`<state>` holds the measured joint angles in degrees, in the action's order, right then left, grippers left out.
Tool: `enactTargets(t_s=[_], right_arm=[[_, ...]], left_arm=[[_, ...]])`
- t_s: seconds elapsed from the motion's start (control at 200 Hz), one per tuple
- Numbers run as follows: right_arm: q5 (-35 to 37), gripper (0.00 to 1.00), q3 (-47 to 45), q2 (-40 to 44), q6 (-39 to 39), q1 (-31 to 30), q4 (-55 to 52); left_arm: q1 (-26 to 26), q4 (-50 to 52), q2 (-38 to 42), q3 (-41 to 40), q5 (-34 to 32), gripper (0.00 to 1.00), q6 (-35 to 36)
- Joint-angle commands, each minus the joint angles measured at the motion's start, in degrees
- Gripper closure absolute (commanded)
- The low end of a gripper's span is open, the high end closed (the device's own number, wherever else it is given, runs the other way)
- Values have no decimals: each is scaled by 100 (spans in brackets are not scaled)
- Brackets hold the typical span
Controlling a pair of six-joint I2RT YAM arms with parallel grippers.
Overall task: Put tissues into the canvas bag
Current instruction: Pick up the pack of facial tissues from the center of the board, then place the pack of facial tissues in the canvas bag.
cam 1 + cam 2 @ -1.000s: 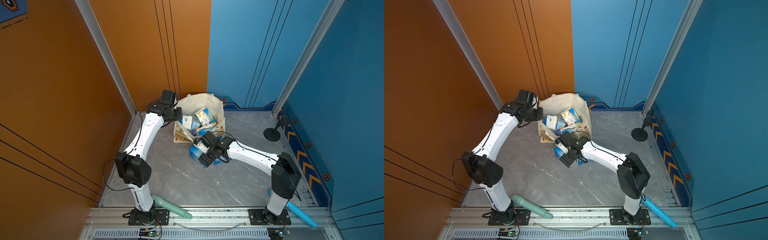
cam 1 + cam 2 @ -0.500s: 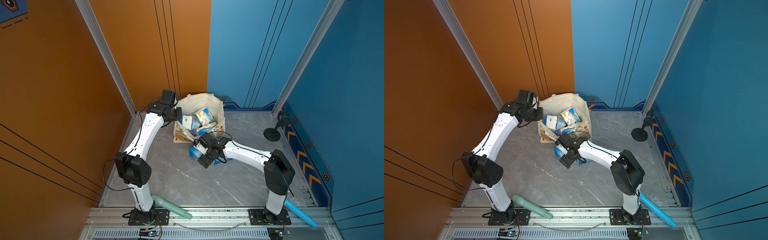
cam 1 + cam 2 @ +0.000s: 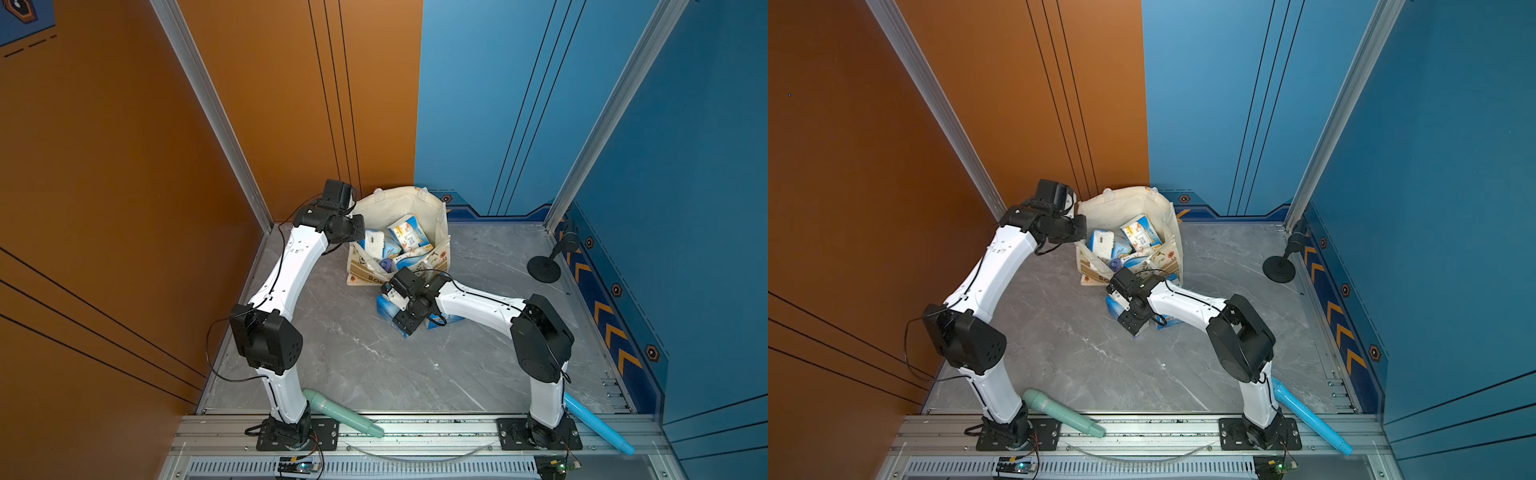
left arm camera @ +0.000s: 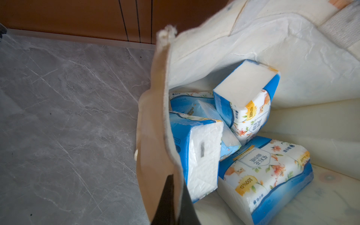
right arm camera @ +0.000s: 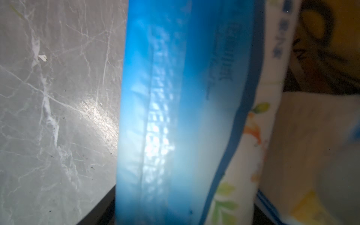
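Pinching the left rim of the canvas bag [image 3: 405, 203], the left gripper [image 4: 171, 202] is sitting closed on the fabric. It is probably doing so to keep the mouth pulled wide and the soft wall from folding inward while the other arm is loading. Inside, several tissue packs [image 4: 261, 167] are already lying in a loose heap, some flat and some tipped on end against each other, so the task is looking well along but not finished. Just in front of the bag, on the grey floor [image 3: 353, 365], the right gripper [image 3: 403, 318] is reaching down over a blue pack [image 5: 175, 116]. That pack is filling the right wrist view between the dark fingers. Whether the jaws are already clamping it or only straddling it cannot be told from these views. A second pack [image 3: 451, 320] is lying beside it, partly under the arm, apparently waiting its turn. The loose packs are lying close to the bag's front, so each carry should be short. Further right, a black stand [image 3: 544, 268] is standing well apart by the wall, out of the way of both arms.
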<state>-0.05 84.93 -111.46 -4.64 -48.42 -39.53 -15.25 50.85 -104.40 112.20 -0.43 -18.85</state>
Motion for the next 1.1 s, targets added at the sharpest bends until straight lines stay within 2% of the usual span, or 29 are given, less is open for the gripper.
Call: enactTargets(t_s=[0.0, 0.23, 0.421, 0.636, 0.726, 0.916, 1.011, 1.096], right_arm=[[-142, 39, 59, 37, 84, -44, 7], [-205, 53, -345, 678, 216, -213, -162], [-675, 67, -603, 1557, 303, -368, -626], [-1925, 68, -581, 2747, 221, -286, -1267], [-2396, 67, -473, 3286, 186, -90, -1248], [-2631, 67, -91, 4205, 492, 679, -279], [-2511, 68, 142, 4276, 566, 1130, 320], [-2241, 68, 518, 3973, 542, 1396, 512]], left_arm=[[66, -31, 7, 72, -54, 100, 125], [74, -27, 16, 54, -62, 100, 127], [74, -29, 1, 94, -46, 100, 114], [66, -31, -10, 135, -62, 100, 110], [66, -31, -34, 160, -47, 100, 101], [39, -31, -61, 212, -45, 100, 105], [39, -31, -59, 217, -30, 100, 94], [30, -31, -68, 243, 6, 100, 75]])
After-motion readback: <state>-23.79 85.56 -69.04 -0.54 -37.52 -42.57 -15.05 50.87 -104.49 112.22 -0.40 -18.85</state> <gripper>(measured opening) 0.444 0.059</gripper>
